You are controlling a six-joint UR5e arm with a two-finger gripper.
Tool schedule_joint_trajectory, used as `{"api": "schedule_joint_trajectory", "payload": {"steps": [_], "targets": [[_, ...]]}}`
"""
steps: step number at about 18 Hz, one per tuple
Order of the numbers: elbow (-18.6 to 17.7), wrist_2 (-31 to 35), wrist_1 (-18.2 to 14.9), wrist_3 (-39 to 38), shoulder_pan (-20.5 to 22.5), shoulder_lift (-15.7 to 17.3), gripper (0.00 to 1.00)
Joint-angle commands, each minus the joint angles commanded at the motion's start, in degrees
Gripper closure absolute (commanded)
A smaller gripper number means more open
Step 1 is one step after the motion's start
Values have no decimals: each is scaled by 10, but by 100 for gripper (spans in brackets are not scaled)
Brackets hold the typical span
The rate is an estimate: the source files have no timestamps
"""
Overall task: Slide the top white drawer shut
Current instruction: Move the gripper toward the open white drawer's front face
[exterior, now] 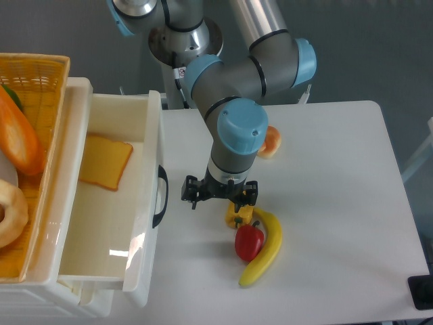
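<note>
One top white drawer (pixel 101 203) stands pulled out left of the tool (pixel 219 192), its black handle (pixel 160 196) nearest. The tool, empty with fingers spread, should meet the front panel squarely and push steadily leftward.

My table (pixel 325 223) is white, with rounded corners, and it fills the right side of the view. On it, just below my wrist, lie three things in a tight cluster: a yellow pepper (pixel 238 214), a red pepper (pixel 249 242) just in front of it, and a banana (pixel 264 249) curving round their right side, touching both. Farther back, half hidden behind my arm, sits a small orange-and-pale round thing (pixel 270 141); I cannot tell what it is. At the near right corner a dark object (pixel 422 292) is cut off by the frame edge.
</note>
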Motion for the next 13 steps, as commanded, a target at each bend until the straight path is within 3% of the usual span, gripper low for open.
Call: {"api": "schedule_joint_trajectory", "payload": {"steps": [13], "targets": [[0,-2,0,0,-15,0,0]]}}
